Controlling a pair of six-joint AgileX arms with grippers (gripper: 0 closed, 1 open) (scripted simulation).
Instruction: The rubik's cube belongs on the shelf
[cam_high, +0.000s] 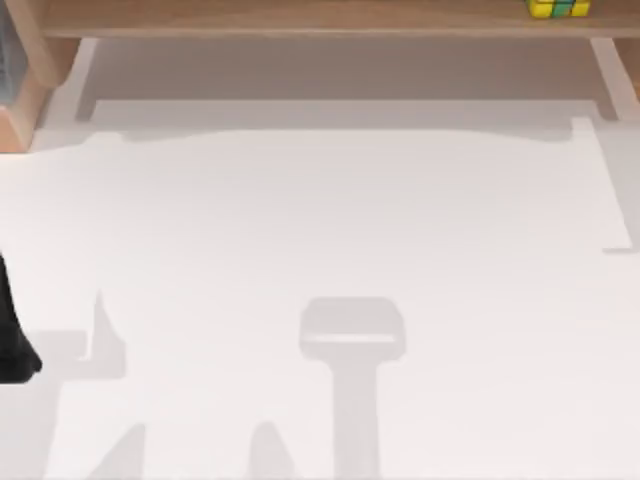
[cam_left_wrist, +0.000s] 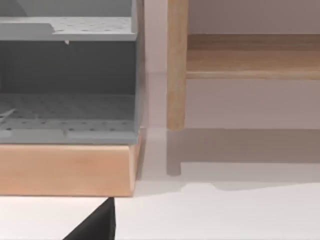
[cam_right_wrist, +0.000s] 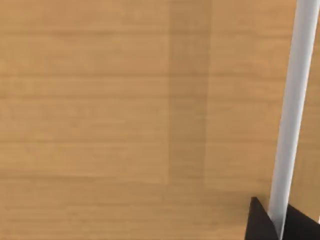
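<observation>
We see the cube (cam_high: 559, 8) resting on the shelf (cam_high: 300, 18), far along the board toward the tabletop's right side, at the top edge of the top view. Its yellow, green and blue squares show there. The shelf board runs across the whole far side of the white tabletop (cam_high: 320, 250), with a slanting wooden support at the far left corner.

Our left arm (cam_high: 12, 335) sits at the tabletop's left edge as a dark shape. Its wrist view faces a shelf post (cam_left_wrist: 176, 65), the board behind it, and a grey perforated rack (cam_left_wrist: 67, 75) on a wooden base just beside the post. Whether the left end effector is released or clenched, we cannot tell.

The right wrist view faces wood grain close up, with a pale bar (cam_right_wrist: 292, 110) crossing it. A dark tip of the right end effector (cam_right_wrist: 260, 222) shows beside the bar; its state we cannot tell either.
</observation>
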